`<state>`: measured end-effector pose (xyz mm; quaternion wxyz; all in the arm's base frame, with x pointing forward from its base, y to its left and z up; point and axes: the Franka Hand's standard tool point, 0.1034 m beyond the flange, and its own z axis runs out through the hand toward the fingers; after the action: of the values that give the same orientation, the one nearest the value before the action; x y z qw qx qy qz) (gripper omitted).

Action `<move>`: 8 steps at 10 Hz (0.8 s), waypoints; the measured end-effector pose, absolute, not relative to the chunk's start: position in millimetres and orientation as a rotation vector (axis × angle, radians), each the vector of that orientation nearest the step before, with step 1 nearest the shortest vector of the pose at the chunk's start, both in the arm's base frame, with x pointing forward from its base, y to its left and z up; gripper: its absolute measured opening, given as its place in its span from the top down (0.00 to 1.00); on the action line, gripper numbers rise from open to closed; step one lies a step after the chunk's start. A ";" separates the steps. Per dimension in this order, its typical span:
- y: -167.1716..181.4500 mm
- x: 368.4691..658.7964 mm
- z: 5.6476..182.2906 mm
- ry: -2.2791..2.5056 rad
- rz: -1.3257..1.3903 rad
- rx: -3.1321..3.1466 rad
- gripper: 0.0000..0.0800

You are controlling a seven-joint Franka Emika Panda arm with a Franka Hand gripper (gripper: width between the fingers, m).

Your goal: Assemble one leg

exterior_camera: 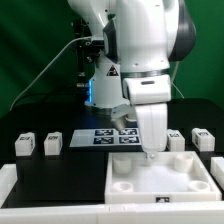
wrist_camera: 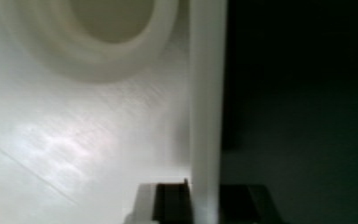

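The large white tray-like tabletop (exterior_camera: pixel 186 180) lies at the front, on the exterior view's right. My gripper (exterior_camera: pixel 150 152) reaches down onto its far rim. In the wrist view the gripper (wrist_camera: pixel 206 188) straddles the upright rim wall (wrist_camera: pixel 206 90), with one dark finger (wrist_camera: pixel 169 202) inside the tray and the other outside, both against the wall. A round socket (wrist_camera: pixel 108 28) shows on the tray floor. Four legs stand in a row behind the tabletop: two on the exterior view's left (exterior_camera: pixel 24 145) (exterior_camera: pixel 52 143), and two on its right (exterior_camera: pixel 176 140) (exterior_camera: pixel 203 139). I hold no leg.
The marker board (exterior_camera: pixel 100 137) lies on the dark table behind the tabletop, between the two pairs of legs. A white border (exterior_camera: pixel 10 180) runs along the table's front left. The arm's base stands behind the marker board.
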<state>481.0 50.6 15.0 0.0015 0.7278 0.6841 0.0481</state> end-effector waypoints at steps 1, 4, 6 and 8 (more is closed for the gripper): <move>60.2 489.6 15.3 2.134 0.167 2.290 0.93; 67.7 493.4 15.0 2.125 0.162 2.294 0.93; 67.9 493.4 15.1 2.125 0.147 2.294 0.93; 67.2 493.3 15.3 2.129 0.146 2.288 0.93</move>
<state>493.3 67.2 15.3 0.0065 0.7312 0.6805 0.0468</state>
